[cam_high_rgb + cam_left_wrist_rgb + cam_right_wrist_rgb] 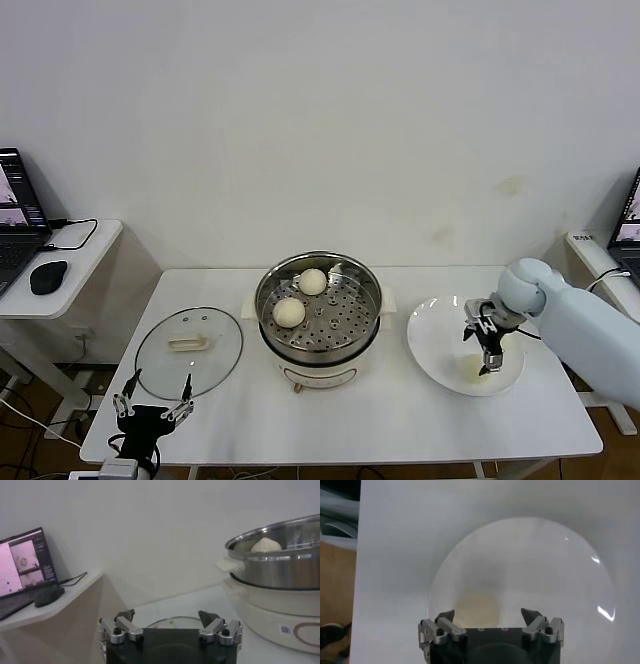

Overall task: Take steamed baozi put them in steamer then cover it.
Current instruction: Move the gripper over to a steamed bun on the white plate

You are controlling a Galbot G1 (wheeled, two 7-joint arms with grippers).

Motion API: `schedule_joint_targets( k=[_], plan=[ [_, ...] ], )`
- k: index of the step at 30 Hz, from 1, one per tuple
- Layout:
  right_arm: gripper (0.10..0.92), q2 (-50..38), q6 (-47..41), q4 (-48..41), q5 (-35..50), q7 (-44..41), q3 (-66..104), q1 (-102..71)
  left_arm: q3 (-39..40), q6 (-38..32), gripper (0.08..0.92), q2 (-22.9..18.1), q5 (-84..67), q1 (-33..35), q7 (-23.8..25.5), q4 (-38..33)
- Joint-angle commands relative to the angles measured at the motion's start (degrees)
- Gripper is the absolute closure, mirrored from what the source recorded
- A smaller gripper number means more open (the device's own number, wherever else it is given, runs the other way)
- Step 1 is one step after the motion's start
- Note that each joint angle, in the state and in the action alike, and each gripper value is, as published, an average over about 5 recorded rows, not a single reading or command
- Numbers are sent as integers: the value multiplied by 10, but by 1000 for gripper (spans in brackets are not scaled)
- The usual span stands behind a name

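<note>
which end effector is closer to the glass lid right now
Left. The left end effector sits open at the table's front edge just before the glass lid; the right end effector hangs open over the white plate.

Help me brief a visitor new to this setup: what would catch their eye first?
The round shiny steel steamer at the table's centre, with two cream-white baozi on its perforated tray. To its right, the right gripper hangs open above a bun on the flat white plate; the clear glass lid lies left.

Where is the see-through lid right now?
In the head view the glass lid lies flat on the table's left side, beside the steamer. The left hand, open, sits just in front of it.
</note>
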Motion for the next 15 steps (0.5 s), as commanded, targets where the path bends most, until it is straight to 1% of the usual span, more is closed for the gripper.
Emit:
schedule_joint_targets(
  k=[1, 15],
  plan=[
    [203, 6, 5, -14, -18, 1, 7, -13, 0, 0, 177, 2, 0, 0, 0, 6],
    [203, 15, 12, -39, -22, 9, 6, -16, 2, 0, 177, 1, 2, -2, -1, 13]
  ],
)
